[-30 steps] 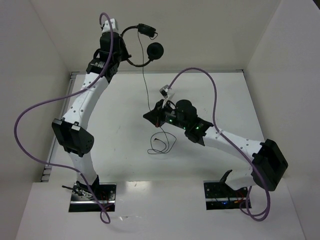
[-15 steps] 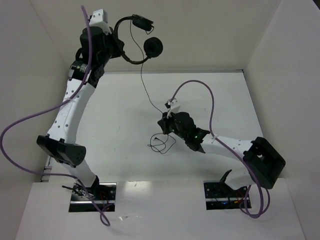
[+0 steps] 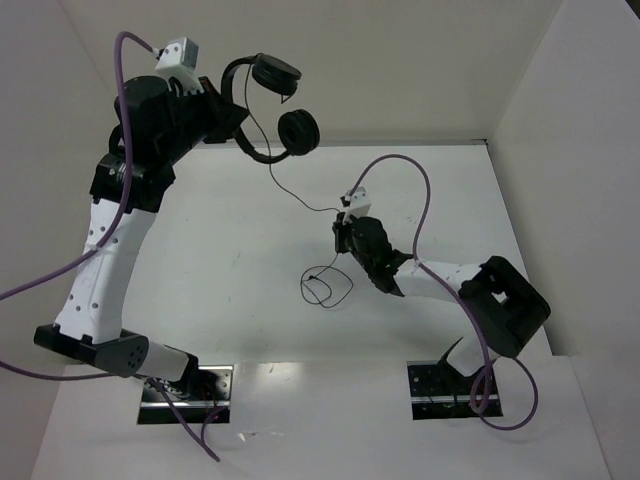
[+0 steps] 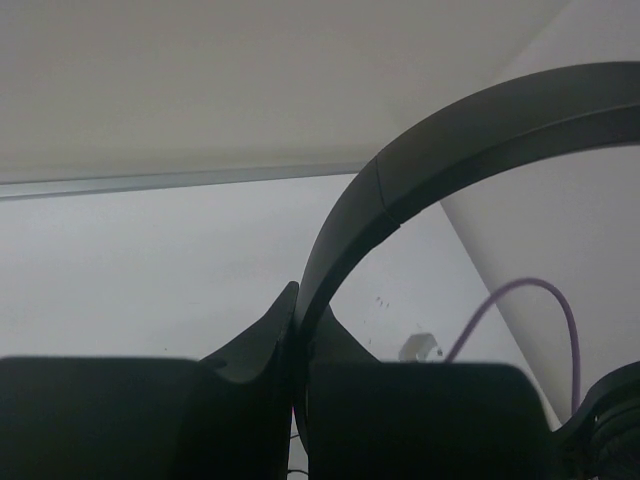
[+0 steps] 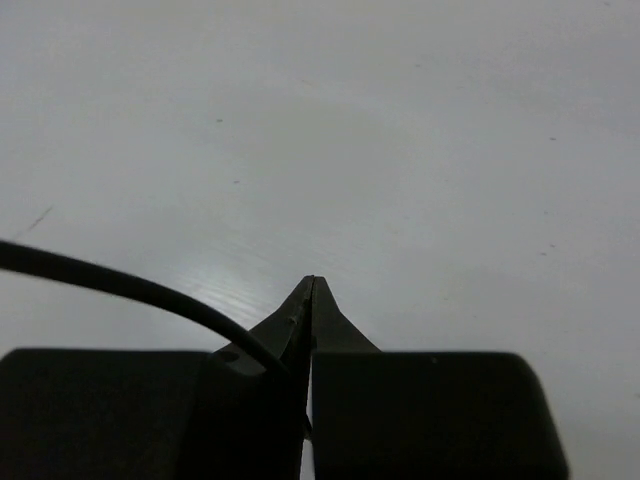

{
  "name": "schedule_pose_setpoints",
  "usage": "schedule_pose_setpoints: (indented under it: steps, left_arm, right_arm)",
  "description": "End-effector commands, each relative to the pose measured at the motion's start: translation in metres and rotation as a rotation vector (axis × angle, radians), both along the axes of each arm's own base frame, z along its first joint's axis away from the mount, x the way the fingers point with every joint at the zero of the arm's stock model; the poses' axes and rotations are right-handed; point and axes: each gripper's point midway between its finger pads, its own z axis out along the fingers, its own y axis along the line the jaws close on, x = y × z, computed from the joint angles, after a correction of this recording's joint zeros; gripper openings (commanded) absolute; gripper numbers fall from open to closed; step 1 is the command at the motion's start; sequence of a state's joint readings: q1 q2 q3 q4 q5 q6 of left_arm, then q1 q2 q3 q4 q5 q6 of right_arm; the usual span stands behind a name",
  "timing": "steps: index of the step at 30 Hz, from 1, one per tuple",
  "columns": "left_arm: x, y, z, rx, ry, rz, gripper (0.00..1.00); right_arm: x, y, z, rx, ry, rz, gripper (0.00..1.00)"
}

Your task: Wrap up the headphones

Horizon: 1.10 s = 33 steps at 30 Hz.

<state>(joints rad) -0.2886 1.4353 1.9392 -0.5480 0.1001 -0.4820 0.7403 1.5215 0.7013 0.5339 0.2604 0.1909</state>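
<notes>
Headphones [image 3: 297, 130], small and black with a thin arched headband [image 4: 420, 170] and two round ear pads, are pinched by that headband in the tightly closed left gripper [image 4: 298, 305]. They hang high in the air near the pale back wall [image 3: 420, 60]. The right gripper [image 5: 311, 290] is squeezed closed too. The long thin dark cord [image 3: 300, 198] runs right into its tips, low over the flat white table [image 3: 220, 240]. The cord's loose end lies in a little curl [image 3: 320, 288] on the table just beside it.

To wrap well, I think the right gripper should carry the cord round the headphones in slow loops, snug but not tugging (a thin cord can slip out). There is open room in the middle. The back wall, the right side wall [image 3: 570, 150] and the thick purple cable [image 3: 429, 205] are the things to steer away from.
</notes>
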Motion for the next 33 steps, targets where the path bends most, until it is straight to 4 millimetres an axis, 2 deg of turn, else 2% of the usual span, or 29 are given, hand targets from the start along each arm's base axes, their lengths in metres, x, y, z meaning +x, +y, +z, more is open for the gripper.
schedule_pose_setpoints:
  steps: [1,2,3,4,5,6,7,8,10,11,12,14,15,17,18,19,20,22,23,24,25,26,28,29,30,32,33]
  left_arm:
    - [-0.028,0.001,0.035,-0.041,-0.098,-0.043,0.00]
    - [-0.038,0.004,0.039,-0.043,-0.105,-0.043,0.00]
    - [-0.042,0.003,0.035,-0.040,-0.092,-0.057,0.00]
    - [-0.049,0.000,0.036,-0.030,-0.097,-0.088,0.00]
    - [-0.051,-0.002,0.033,-0.029,-0.088,-0.107,0.00]
    - [-0.062,-0.004,0.034,-0.031,-0.088,-0.131,0.00]
    - [-0.070,-0.009,0.037,-0.035,-0.097,-0.175,0.00]
    - [-0.072,-0.012,0.026,-0.032,-0.072,-0.198,0.00]
    - [-0.088,-0.017,0.021,-0.024,-0.060,-0.262,0.00]
    - [-0.094,-0.020,0.019,-0.010,-0.067,-0.294,0.00]
    - [-0.096,-0.023,0.007,-0.007,-0.032,-0.317,0.00]
    - [-0.112,-0.028,-0.006,0.012,-0.013,-0.385,0.00]
    - [-0.109,-0.028,-0.025,0.027,0.037,-0.387,0.00]
    - [-0.121,-0.025,-0.043,0.060,0.080,-0.404,0.00]
    - [-0.122,-0.021,-0.051,0.074,0.098,-0.388,0.00]
    - [-0.120,-0.018,-0.069,0.106,0.130,-0.374,0.00]
    - [-0.125,-0.014,-0.082,0.136,0.171,-0.356,0.00]
    - [-0.120,0.001,-0.102,0.219,0.210,-0.270,0.00]
    - [-0.123,0.006,-0.117,0.254,0.259,-0.248,0.00]
    - [-0.124,0.007,-0.124,0.279,0.274,-0.242,0.00]
    - [-0.124,0.007,-0.129,0.314,0.269,-0.246,0.00]
    - [-0.127,0.006,-0.135,0.326,0.288,-0.251,0.00]
    - [-0.132,0.001,-0.145,0.378,0.295,-0.278,0.00]
    - [-0.129,0.002,-0.157,0.407,0.330,-0.264,0.00]
    - [-0.129,0.005,-0.178,0.463,0.393,-0.262,0.00]
    - [-0.122,0.020,-0.200,0.575,0.451,-0.175,0.00]
    - [-0.119,0.020,-0.216,0.615,0.491,-0.165,0.00]
  right_arm:
    - [0.042,-0.022,0.030,0.049,-0.121,-0.154,0.01]
    - [0.047,-0.026,0.030,0.048,-0.121,-0.168,0.01]
    - [0.054,-0.029,0.034,0.055,-0.127,-0.176,0.01]
    - [0.061,-0.037,0.026,0.030,-0.118,-0.188,0.01]
    - [0.066,-0.038,0.029,0.027,-0.126,-0.185,0.01]
    - [0.073,-0.038,0.036,0.031,-0.145,-0.192,0.01]
    - [0.077,-0.038,0.029,-0.007,-0.146,-0.185,0.01]
    - [0.083,-0.039,0.031,-0.017,-0.160,-0.191,0.01]
    - [0.096,-0.033,0.044,-0.034,-0.197,-0.186,0.01]
    - [0.101,-0.029,0.040,-0.064,-0.203,-0.169,0.01]
    - [0.109,-0.024,0.054,-0.052,-0.231,-0.170,0.01]
    - [0.117,-0.018,0.058,-0.072,-0.256,-0.154,0.01]
    - [0.125,-0.012,0.076,-0.054,-0.298,-0.157,0.01]
    - [0.135,-0.007,0.087,-0.064,-0.321,-0.156,0.01]
    - [0.149,-0.008,0.104,-0.061,-0.358,-0.179,0.01]
    - [0.156,-0.011,0.110,-0.069,-0.366,-0.188,0.01]
    - [0.162,-0.009,0.136,-0.050,-0.407,-0.203,0.01]
    - [0.176,-0.018,0.146,-0.063,-0.421,-0.244,0.01]
    - [0.180,-0.016,0.173,-0.046,-0.461,-0.250,0.01]
    - [0.187,-0.018,0.178,-0.057,-0.467,-0.259,0.01]
    - [0.191,-0.015,0.181,-0.083,-0.479,-0.245,0.01]
    - [0.196,-0.012,0.201,-0.085,-0.511,-0.239,0.01]
    - [0.203,-0.006,0.210,-0.135,-0.537,-0.217,0.01]
    - [0.203,-0.004,0.237,-0.116,-0.578,-0.214,0.01]
    - [0.206,-0.002,0.235,-0.124,-0.567,-0.211,0.01]
    - [0.204,0.003,0.256,-0.125,-0.608,-0.180,0.01]
    - [0.204,0.005,0.256,-0.131,-0.601,-0.167,0.01]
